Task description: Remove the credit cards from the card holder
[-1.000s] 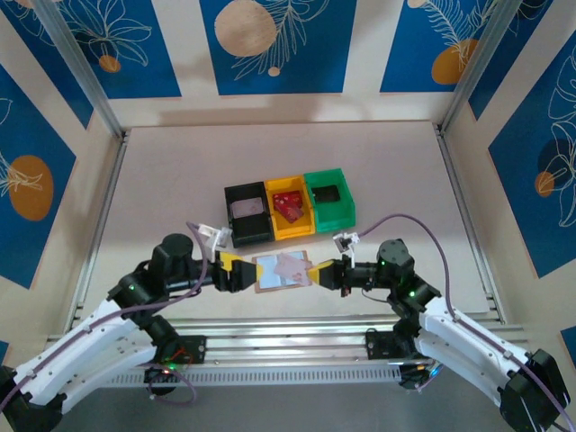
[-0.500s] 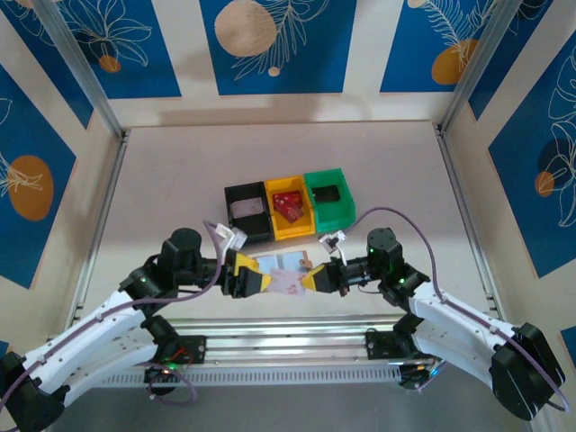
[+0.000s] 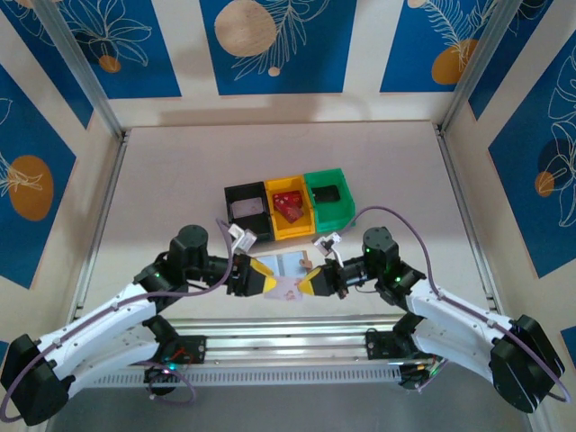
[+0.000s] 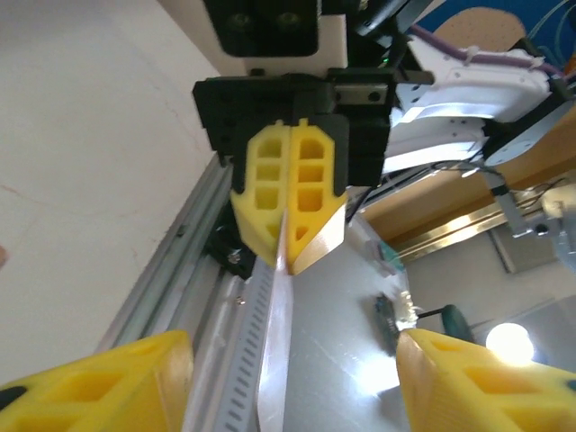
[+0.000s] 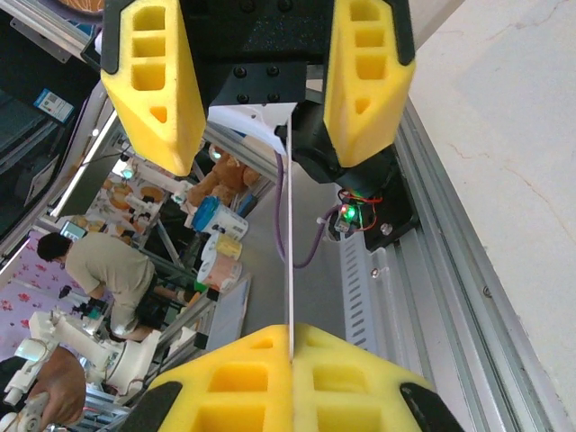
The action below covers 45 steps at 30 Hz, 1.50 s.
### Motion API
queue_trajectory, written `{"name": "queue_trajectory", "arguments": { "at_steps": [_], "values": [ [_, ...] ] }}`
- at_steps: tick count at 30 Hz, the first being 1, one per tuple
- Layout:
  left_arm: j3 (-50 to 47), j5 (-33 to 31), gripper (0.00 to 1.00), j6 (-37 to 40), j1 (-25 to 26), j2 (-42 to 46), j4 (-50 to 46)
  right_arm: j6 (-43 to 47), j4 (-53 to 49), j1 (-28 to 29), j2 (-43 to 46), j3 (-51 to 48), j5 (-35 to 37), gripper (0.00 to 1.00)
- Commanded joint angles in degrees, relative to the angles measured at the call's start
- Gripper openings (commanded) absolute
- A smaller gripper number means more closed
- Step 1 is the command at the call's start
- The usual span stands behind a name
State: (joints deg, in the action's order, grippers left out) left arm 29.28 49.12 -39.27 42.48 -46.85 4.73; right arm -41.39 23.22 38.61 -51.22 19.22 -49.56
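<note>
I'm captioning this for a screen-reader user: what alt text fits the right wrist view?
The right gripper, yellow jaws shut at the bottom, pinches a thin pale sheet seen edge-on, which runs up between the left gripper's open jaws. A metal rail and the pale table lie to the right.

white arms (image 3: pixel 99 328) — yellow fingers (image 3: pixel 260 276), purple cables (image 4: pixel 477 58)

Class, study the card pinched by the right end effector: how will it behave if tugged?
Edge-on the card runs thin and straight, so probably light and fairly stiff. Held at one edge by the right end effector, it may pivot or slip when tugged.
</note>
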Motion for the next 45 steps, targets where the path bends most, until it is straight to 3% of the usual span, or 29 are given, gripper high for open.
{"name": "queue_trajectory", "arguments": {
  "at_steps": [1, 8, 17, 26, 30, 39, 43, 45],
  "values": [
    [-0.71, 3.91, 0.52, -1.14, -0.39, -0.35, 4.64, 1.22, 1.21, 0.41, -0.07, 1.39, -0.52, 0.0],
    [-1.83, 5.68, 0.41, -2.22, -0.39, 0.18, 5.21, 0.26, 2.74, 0.32, 0.16, 0.99, 1.0, 0.0],
    [-2.42, 6.92, 0.36, -2.09, -0.38, -0.52, 5.37, 0.25, 2.39, 0.72, -0.24, 1.82, 0.51, 0.0],
    [-2.27, 6.85, 0.16, -1.13, -0.4, -0.52, 4.58, 1.55, 0.94, 2.34, -0.89, 2.4, 0.58, 0.0],
    [-2.29, 6.69, 0.01, -0.99, -0.42, -0.35, 4.72, 2.0, 0.22, 2.43, -1.25, 2.66, 1.21, 0.0],
    [-0.64, 2.91, 0.0, 3.11, -0.41, 0.87, -1.73, 2.89, -3.74, 2.11, -1.96, 3.89, 4.96, 0.0],
    [-0.1, 1.14, 0.0, 4.17, -0.47, 1.05, -3.68, 2.37, -5.3, 1.22, -0.4, 3.23, 8.95, 0.3],
    [0.14, 0.35, 0.0, 4.86, -0.47, 1.31, -4.95, 2.19, -5.74, 1.03, 0.66, 2.84, 10.1, 0.4]
  ]
}}
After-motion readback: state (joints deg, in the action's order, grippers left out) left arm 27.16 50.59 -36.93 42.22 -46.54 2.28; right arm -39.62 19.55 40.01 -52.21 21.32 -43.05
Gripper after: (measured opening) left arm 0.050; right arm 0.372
